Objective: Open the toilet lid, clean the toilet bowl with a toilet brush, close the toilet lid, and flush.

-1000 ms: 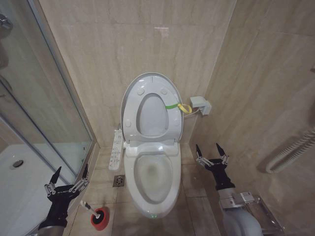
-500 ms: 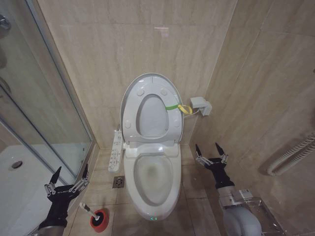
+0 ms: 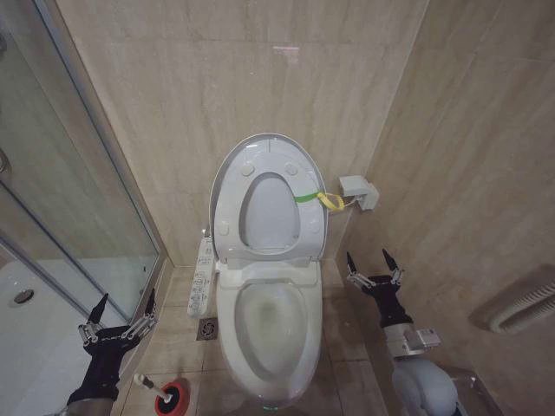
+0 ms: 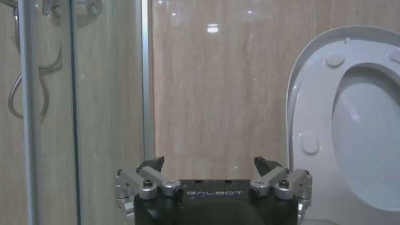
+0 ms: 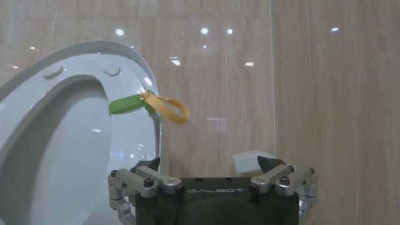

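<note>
Head view shows the left gripper point(image 3: 118, 309) in the lower left of the frame, its two fingers spread wide and holding nothing. It hangs just above the toilet brush point(image 3: 149, 385), which stands in its red cup point(image 3: 171, 397) on the floor at the bottom edge, the handle leaning toward the gripper. I judge the gripper is held there, released, because the right gripper is the one at work now.

On the other side, in the lower right part of the frame, the right gripper point(image 3: 375, 263) is also spread and empty, beside the toilet bowl point(image 3: 269, 325) but not touching it. It is moving.

The bowl is in the lower middle of the frame. The toilet lid point(image 3: 269, 147) is already up and leans against the wall, with the seat ring point(image 3: 227, 204) raised against it, so the bowl is free for the brush. A green tab with a yellow loop point(image 3: 328, 200) sits on the right rim of the lid, probably as a handle for lifting.

Counted: two grippers, one brush, one cup, one lid, one seat ring, one bowl, one button panel point(image 3: 201, 277) at the bowl's left side, and one floor drain point(image 3: 207, 328).
</note>
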Motion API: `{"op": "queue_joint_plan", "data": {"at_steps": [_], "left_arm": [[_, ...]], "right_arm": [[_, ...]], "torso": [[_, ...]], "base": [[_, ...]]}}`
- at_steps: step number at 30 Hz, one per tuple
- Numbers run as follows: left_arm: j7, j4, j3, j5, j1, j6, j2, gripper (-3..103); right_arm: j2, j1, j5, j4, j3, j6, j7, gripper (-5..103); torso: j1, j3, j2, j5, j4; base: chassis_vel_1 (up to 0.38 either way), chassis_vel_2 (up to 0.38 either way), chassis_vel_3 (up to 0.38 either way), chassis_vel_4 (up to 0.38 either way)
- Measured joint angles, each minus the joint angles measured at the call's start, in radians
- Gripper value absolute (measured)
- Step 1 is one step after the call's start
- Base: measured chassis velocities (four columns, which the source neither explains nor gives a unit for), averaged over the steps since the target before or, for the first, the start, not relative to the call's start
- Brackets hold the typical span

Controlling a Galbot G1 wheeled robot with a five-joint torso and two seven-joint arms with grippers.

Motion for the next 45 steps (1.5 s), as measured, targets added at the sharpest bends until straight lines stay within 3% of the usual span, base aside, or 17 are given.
{"op": "queue_joint_plan", "data": {"at_steps": [13, 28, 45], "left_arm": [[0.0, 0.0, 0.0, 0.0, 0.0, 0.0, 0.0, 97], [0.0, 0.0, 0.0, 0.0, 0.0, 0.0, 0.0, 97], [0.0, 0.0, 0.0, 0.0, 0.0, 0.0, 0.0, 97]], "right_arm": [[-0.024, 0.161, -0.007, -0.114, -0.043, -0.019, 0.02, 100], [-0.082, 0.498, 0.088, -0.367, -0.106, -0.004, 0.054, 100], [-0.086, 0.747, 0.097, -0.518, -0.177, -0.001, 0.081, 100]], "torso": [[-0.001, 0.0, 0.0, 0.0001, 0.0001], [-0.001, 0.0, 0.0, 0.0001, -0.0003], [0.0, 0.0, 0.0, -0.0001, -0.0003]], "base": [[0.008, -0.016, -0.016, 0.008], [0.0, 0.0, 0.0, 0.0], [0.0, 0.0, 0.0, 0.0]]}}
